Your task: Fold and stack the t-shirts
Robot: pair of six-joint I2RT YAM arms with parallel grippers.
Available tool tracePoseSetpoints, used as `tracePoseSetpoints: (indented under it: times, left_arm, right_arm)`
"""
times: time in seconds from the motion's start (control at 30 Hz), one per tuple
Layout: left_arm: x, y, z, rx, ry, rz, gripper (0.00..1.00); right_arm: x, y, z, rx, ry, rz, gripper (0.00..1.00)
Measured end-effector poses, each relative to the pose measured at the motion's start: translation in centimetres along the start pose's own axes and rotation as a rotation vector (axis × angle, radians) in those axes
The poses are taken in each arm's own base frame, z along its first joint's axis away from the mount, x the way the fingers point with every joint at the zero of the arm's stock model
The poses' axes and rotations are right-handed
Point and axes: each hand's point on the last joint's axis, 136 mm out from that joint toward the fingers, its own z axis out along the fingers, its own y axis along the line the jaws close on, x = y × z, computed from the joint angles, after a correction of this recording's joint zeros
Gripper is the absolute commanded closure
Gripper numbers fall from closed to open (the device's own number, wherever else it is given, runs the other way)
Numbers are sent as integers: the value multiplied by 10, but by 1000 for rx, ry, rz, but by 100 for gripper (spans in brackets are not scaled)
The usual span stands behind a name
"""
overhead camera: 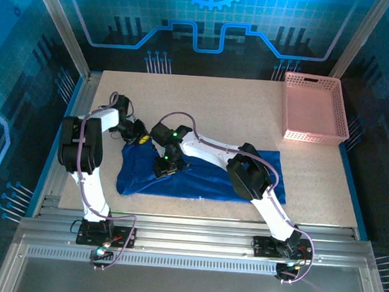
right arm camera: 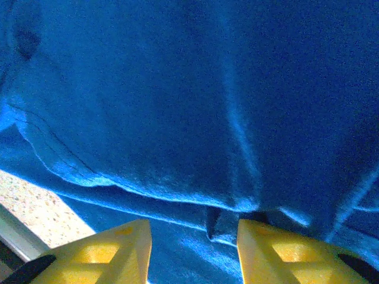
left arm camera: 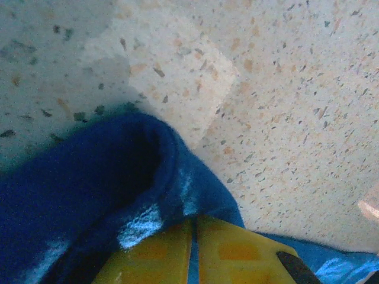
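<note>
The soft, light, limp blue t-shirt (overhead camera: 185, 185) lies rumpled mid-frame and is probably best lifted by its corners or hem; the left gripper (left arm camera: 192, 236) pinches a bunched edge, while the right gripper (right arm camera: 192, 234) hangs half-open above the cloth.

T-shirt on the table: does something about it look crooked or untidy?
Yes. The t-shirt is not flat: its left end is bunched up where the left fingers pinch it, so the outline is lopsided.
</note>
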Motion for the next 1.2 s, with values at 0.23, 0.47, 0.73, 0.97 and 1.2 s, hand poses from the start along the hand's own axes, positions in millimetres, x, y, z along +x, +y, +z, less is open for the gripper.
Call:
tracePoseSetpoints:
  times: [0.23, 0.47, 0.73, 0.97, 1.2]
  left_arm:
    - [0, 0, 0, 1, 0, 13, 88]
    - [0, 1, 0, 4, 3, 13, 88]
    - [0, 1, 0, 6, 5, 12, 88]
    - [-1, 1, 0, 12, 11, 8, 88]
    - [-3, 0, 1, 22, 16, 9, 88]
  right_arm:
    - [2, -11, -3, 66, 1, -6, 63]
    - [-1, -17, -1, 103, 1, -16, 87]
    - [-1, -20, 5, 112, 12, -14, 100]
    - [18, -28, -8, 139, 25, -10, 100]
    - [22, -25, -28, 133, -5, -21, 94]
